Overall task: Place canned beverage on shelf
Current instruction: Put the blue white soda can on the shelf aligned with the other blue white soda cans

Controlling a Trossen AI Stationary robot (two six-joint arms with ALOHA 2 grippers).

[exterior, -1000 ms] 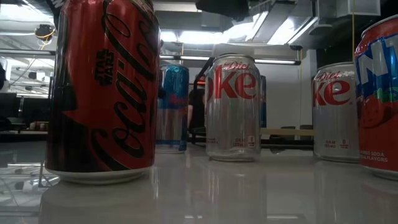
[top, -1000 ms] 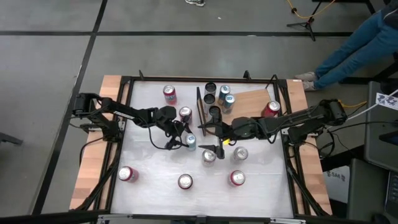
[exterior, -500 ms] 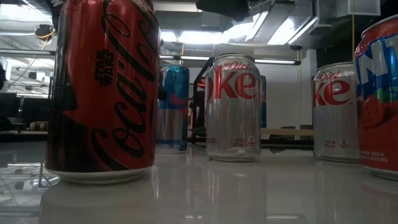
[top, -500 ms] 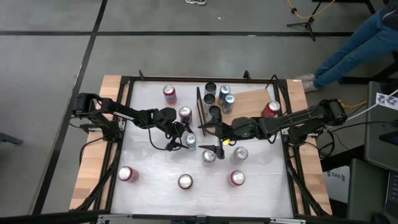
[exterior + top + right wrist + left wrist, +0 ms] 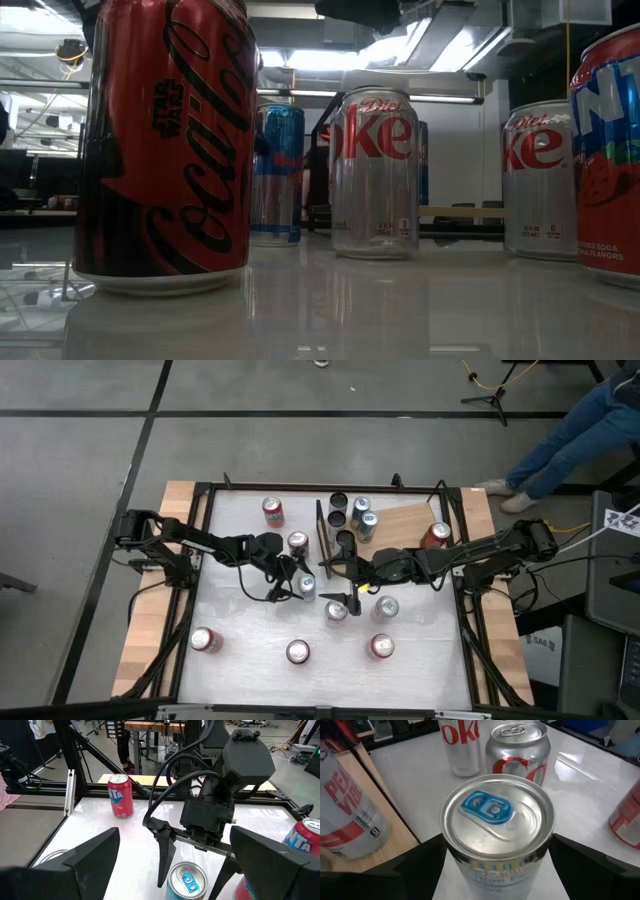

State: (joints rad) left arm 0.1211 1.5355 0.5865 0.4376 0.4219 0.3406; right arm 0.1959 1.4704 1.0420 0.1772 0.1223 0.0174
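Canned beverage [image 5: 306,586], a blue-tabbed can, stands upright on the white table [image 5: 240,650] between the spread fingers of the left gripper [image 5: 296,586], which flank it without clasping it. The left arm reaches in low from the table's left edge. The right gripper [image 5: 343,582], jaws wide and empty, faces it from well above the can, off to its right. The shelf [image 5: 400,520] lies beyond, near the far edge, bearing several cans. Two silver cans [image 5: 336,611] stand in front of the right gripper; bare tabletop lies toward the left.
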